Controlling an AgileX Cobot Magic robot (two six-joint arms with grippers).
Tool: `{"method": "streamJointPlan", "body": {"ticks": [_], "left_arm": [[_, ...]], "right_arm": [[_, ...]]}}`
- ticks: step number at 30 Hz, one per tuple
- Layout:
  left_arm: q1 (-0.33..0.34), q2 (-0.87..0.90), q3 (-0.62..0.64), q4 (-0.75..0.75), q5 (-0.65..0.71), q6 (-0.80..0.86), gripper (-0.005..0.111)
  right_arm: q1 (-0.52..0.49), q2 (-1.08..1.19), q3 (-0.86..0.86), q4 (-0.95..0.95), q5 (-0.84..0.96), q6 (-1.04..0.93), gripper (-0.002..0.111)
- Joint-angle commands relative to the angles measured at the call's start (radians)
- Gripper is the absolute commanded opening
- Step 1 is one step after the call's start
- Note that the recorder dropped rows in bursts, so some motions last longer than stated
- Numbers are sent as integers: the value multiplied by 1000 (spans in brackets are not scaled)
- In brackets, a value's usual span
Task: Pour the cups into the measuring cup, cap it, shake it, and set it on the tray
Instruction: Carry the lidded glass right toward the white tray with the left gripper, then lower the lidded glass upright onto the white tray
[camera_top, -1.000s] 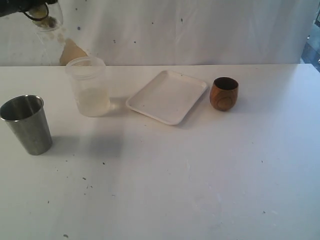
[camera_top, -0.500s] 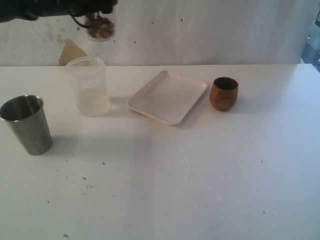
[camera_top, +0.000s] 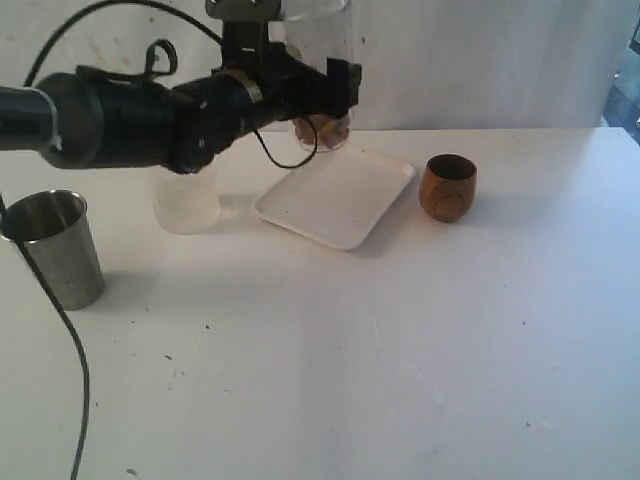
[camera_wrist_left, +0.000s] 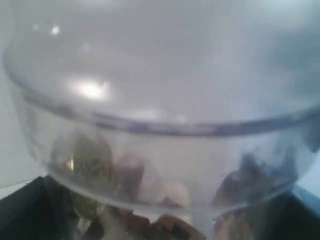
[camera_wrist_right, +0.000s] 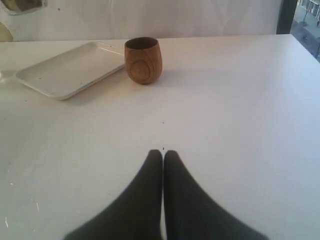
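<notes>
Clear plastic fills nearly all of the left wrist view: the measuring cup (camera_wrist_left: 160, 100) sits so close to the lens that it blurs, and only brown and tan lumps at its lower end can be made out. In the exterior view the cup's upper end runs off the top edge of the picture, so I cannot tell whether anything covers it. The black left arm (camera_top: 120, 125) crosses in front of the frosted tub (camera_top: 187, 208) and hides its upper half. The right wrist view catches just the cup's base in one corner. On the white counter (camera_top: 400, 350) I count one steel tumbler (camera_top: 55, 250), one wooden cup (camera_top: 448, 187), one white tray (camera_top: 335, 195) and that one tub, all upright and apart from each other. The measuring cup makes a fifth vessel-like item, the only one in the air. The left pincer (camera_top: 318, 100) has its jaws spread wide around the measuring cup and grips it by the sides, holding it off the counter above the tray's far edge. The right pincer (camera_wrist_right: 163, 156) has its two dark fingers pressed together with nothing between them. It hovers over bare counter, well apart from the wooden cup.
</notes>
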Motion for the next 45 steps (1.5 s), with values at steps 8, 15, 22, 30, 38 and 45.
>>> {"method": "streamJointPlan", "body": {"ticks": [8,15,22,30,38,45], "left_arm": [[-4,216,29,40,-241,-3,0],[-4,230,29,40,-352,46,1],[-4,267,29,40,-375,70,50],[-4,265,29,39,-397,160,105],[-4,248,29,39,-411,161,105],[-1,157,29,39,-387,188,105]], "right_arm": [[-4,-4,2,2,-12,2,0],[-4,-4,2,2,-12,2,0],[-4,-4,2,2,-12,2,0],[-4,-4,2,2,-12,2,0],[-4,-4,2,2,-12,2,0],[-4,-4,2,2,-12,2,0]]}}
